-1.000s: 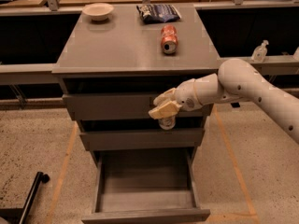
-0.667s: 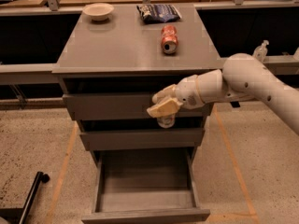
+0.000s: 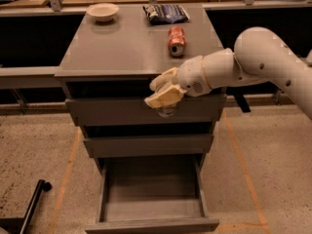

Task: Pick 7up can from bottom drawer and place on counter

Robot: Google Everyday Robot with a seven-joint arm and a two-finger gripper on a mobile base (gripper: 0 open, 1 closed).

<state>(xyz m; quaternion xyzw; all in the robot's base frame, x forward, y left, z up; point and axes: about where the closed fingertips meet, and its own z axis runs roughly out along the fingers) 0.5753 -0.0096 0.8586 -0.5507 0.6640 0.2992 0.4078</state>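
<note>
Sits higher and a touch further left than a second ago: gripper (image 3: 160, 92), now level with the upper part of the top drawer (image 3: 107, 112), just under the front lip of the desk (image 3: 117, 48). Brings along the 7up can (image 3: 166, 112), up from the lower edge of that drawer's front to about its middle. Jaws clenched on the can, cream fingers (image 3: 165, 97) wrapped over its upper part, only its dull grey lower end showing beneath them. Hangs in the air in front of the cabinet, well above the bottom drawer (image 3: 151, 224) and not on the desk. Reaches in from the right on a thick white arm (image 3: 273, 57), elbow high beside the desk's right edge. Below, bottom drawer pulled out toward the camera, plain grey floor of the tray in sight. Middle drawer (image 3: 146, 145) and top drawer pushed in. On the desk, unchanged from the earlier frames: a red-orange can (image 3: 176, 40) lying on its side near the right edge, shiny end toward the camera; a dark blue snack bag (image 3: 165, 13) just behind it; a pale bowl (image 3: 102, 11) at the back left, well apart from both. Speckled floor (image 3: 273, 189) around the cabinet, orange tape lines (image 3: 243, 169) on either side. A black rod (image 3: 34, 206) slanting across the lower left corner
</note>
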